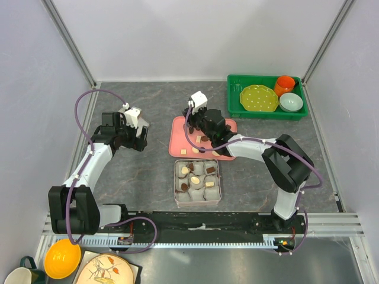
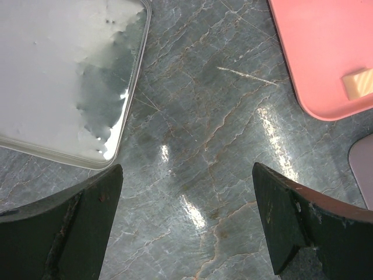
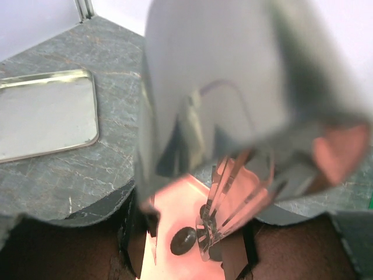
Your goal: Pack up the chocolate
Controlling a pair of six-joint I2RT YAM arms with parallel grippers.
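At the table's centre, a flat pink plastic tray (image 1: 228, 127) carries scattered dark brown and cream-white chocolate pieces (image 1: 204, 139). More pieces sit in white crinkled paper cups (image 1: 208, 192) inside the square metal tin (image 1: 219, 180) at the tray's 6 o'clock. The right gripper (image 1: 200, 129) hangs over the tray, clamped partway on blurred shiny metal tongs (image 3: 233, 116), whose tips lie just beside a round dark piece (image 3: 183, 240). At the tray's 9 o'clock, the left gripper (image 2: 186, 227) hovers, jaws spread wide, above the grey marbled table (image 2: 204, 116), with a rectangular metal lid (image 2: 52, 87) at its 10 o'clock.
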